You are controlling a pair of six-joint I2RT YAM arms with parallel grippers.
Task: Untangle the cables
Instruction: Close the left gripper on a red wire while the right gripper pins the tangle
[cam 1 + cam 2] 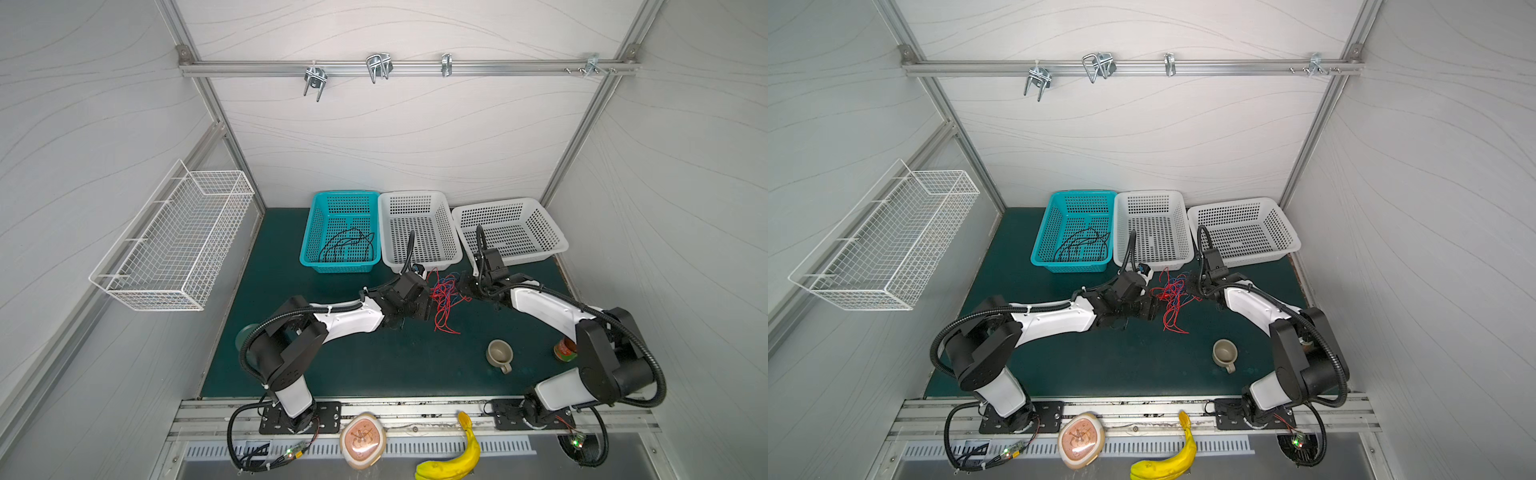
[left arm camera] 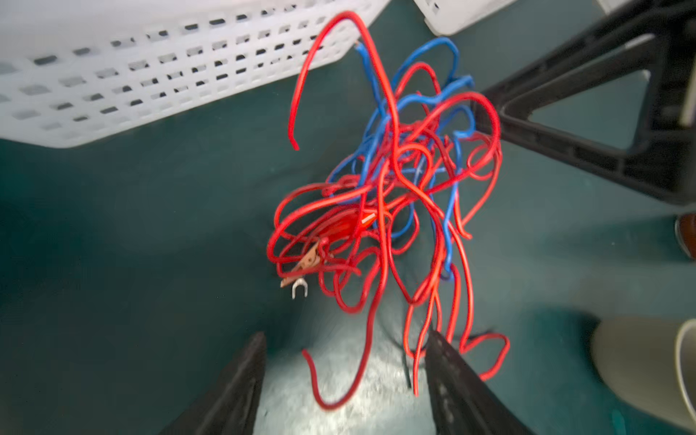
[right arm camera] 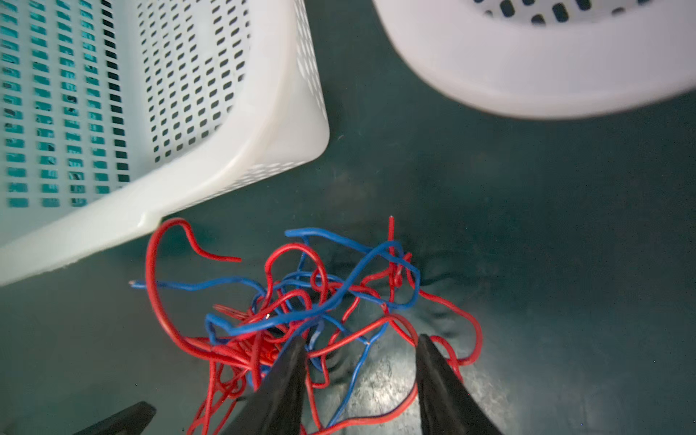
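Left tool (image 2: 346,335): jaws apart, nothing clamped; red strands trail between them.
Cables (image 1: 444,297): red-blue knot on bench (image 1: 365,365), between both tools.
Right tool (image 3: 359,339): jaws apart, strands cross the gap, none pinched.
Method: close each tool on one loose end only; pull apart slowly, low over bench.

green mat (image 1: 374,370): baskets (image 1: 419,194), cup (image 1: 498,354), cables (image 1: 445,300)
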